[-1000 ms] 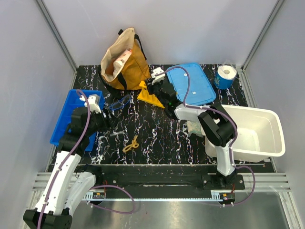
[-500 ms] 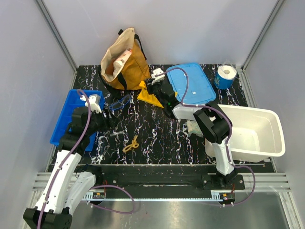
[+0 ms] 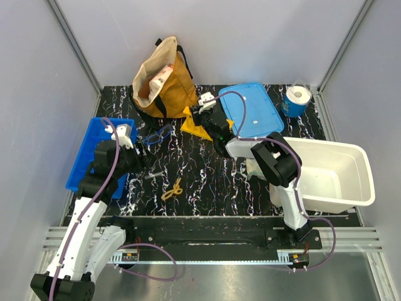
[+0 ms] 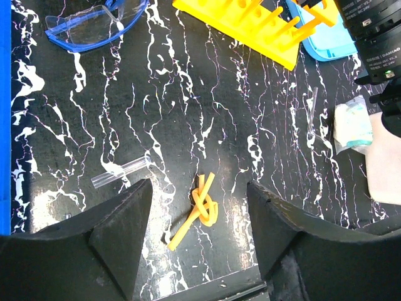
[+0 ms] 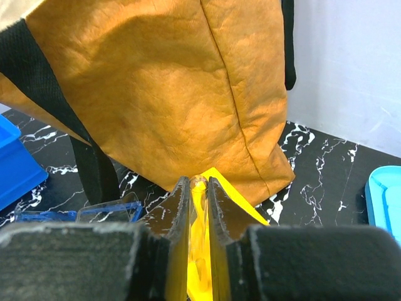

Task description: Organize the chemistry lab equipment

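Blue tray (image 3: 80, 164): sitting at the table's left edge, beside my left wrist.
Left gripper (image 4: 199, 185): I am hovering it over the dark marbled table (image 4: 188, 113), fingers spread wide apart and nothing between them.
Safety goggles (image 4: 94, 24): lying on the table between the blue tray and the yellow tube rack, well apart from both my grippers.
Short clear tube (image 4: 119, 174): lying flat just beyond my left gripper's left-hand finger.
Yellow looped piece (image 4: 200, 208): resting just right of the short clear tube, below the gap of my left gripper.
Tan bag (image 5: 156, 81): standing behind the rack, filling the right wrist view.
Yellow tube rack (image 4: 250, 22): lying on the table in front of the bag, directly under my right gripper.
Right gripper (image 5: 199, 188): I am pinching its fingers almost together on a thin clear tube.
Thin clear tube (image 5: 199, 182): standing upright in that pinch, above the rack; I cannot tell whether its lower end is already in a hole.
Loose thin tube (image 4: 311, 110): lying near the glove, right of the rack.
Pale green glove (image 4: 351, 125): bunched up beside the white tub (image 3: 351, 157).
Step in hand: I judge I am seating the held tube into the rack.
Next move: I am expecting it to call for lining the tube over a hole, lowering straight, then opening gently so the tube does not tip.
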Tool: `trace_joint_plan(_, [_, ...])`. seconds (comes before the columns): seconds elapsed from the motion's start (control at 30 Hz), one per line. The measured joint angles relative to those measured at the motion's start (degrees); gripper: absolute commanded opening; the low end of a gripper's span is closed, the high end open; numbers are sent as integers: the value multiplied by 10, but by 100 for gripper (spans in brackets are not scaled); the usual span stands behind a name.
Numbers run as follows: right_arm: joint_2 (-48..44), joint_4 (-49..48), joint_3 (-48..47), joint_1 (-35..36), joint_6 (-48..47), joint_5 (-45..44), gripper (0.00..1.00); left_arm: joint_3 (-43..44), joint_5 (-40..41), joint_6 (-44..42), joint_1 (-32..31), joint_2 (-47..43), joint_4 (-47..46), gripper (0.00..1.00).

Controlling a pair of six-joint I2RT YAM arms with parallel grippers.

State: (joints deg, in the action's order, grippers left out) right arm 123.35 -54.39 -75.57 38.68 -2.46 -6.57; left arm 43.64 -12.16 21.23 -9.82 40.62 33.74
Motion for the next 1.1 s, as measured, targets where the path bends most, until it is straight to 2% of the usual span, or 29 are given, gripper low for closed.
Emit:
trace_joint_plan(0.73, [8,-16,30,0,7,-9,19,0,7,0,0,0,0,66])
trace_joint_plan(1.1, [8,-19,33,0,11,-11,32,0,9,0,0,0,0,66])
